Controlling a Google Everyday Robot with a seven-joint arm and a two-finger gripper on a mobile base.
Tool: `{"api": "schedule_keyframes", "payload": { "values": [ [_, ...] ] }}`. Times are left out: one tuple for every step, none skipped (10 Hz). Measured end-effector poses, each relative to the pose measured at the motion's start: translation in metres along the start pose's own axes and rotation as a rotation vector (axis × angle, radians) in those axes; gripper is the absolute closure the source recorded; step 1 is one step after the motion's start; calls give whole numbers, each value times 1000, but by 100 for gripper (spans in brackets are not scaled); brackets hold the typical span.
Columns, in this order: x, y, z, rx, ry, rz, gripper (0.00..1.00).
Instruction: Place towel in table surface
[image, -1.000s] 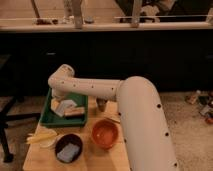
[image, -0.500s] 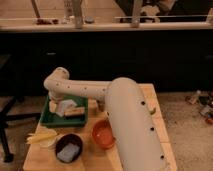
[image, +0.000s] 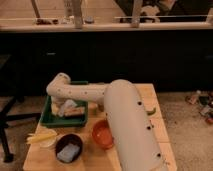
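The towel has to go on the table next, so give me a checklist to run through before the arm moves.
1. Find the towel: ok, it lies in the green tray.
2. Bring the tool to the towel: ok, low over the tray's left end, beside it.
3. Have the tool open: ok.
4. Grip on the towel: cannot tell, contact is hidden.
5. Bare spot on the table surface: ok, near-left corner in view.
6. Keep the tan block apart from the towel: cannot tell.
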Motion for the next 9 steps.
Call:
{"api": "schedule_keyframes", "payload": {
  "values": [
    [3,-2,6,-12,1,3,20],
    [6,-3,11,-24,3,6,20],
    [8,-4,16,-43,3,9,20],
    [10,-6,23,-63,4,11,20],
    [10,-8,25,-74,3,9,24],
    [10,-9,26,-85,4,9,33],
    [10,-9,26,-88,4,10,42],
    [10,-9,25,-84,5,6,52],
    [11,-11,23,-82,7,7,62]
  ]
}}
